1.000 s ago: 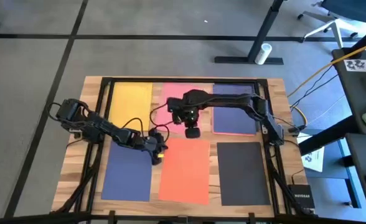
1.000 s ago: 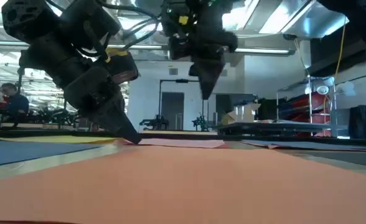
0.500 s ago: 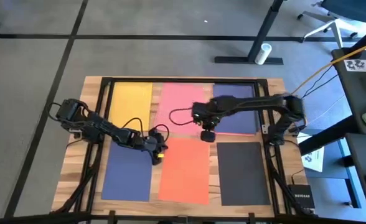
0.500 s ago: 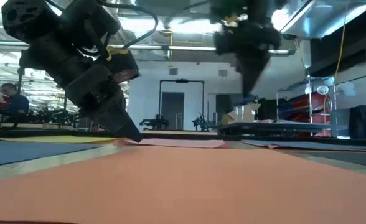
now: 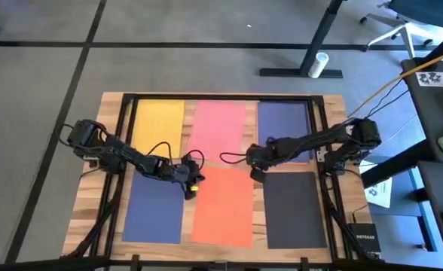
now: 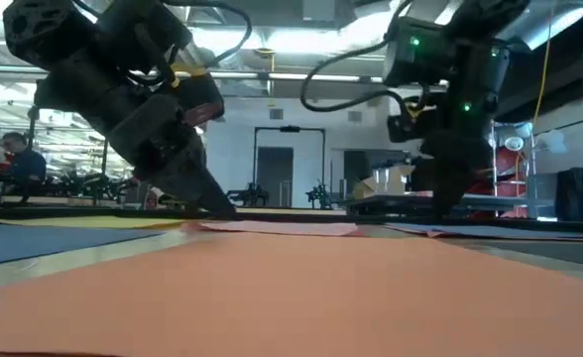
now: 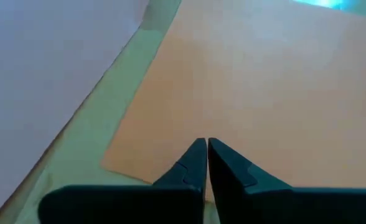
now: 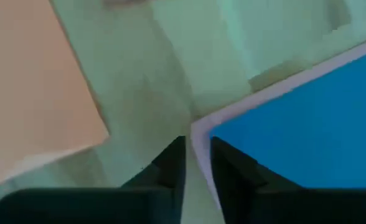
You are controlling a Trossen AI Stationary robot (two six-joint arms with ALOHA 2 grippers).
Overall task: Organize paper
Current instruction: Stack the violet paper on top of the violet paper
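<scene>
Paper covers the table [image 5: 334, 113] in two rows: yellow sheet [image 5: 158, 120], pink sheet [image 5: 218, 128] and one navy sheet [image 5: 283, 124] along the far side, a second navy sheet [image 5: 155, 211], the orange sheet [image 5: 223, 207] and the black sheet [image 5: 295, 211] along the near side. We see the left gripper [image 5: 191, 188] at the orange sheet's far left corner; in the left wrist view its fingers [image 7: 192, 165] are pressed nearly together, tips over the orange edge. We find the right gripper [image 5: 256, 174] low between the orange, black and far navy sheets. In the right wrist view its fingers [image 8: 170, 162] stand narrowly apart, astride a sheet's pale corner edge. A person [image 6: 19, 159] sits in the background.
</scene>
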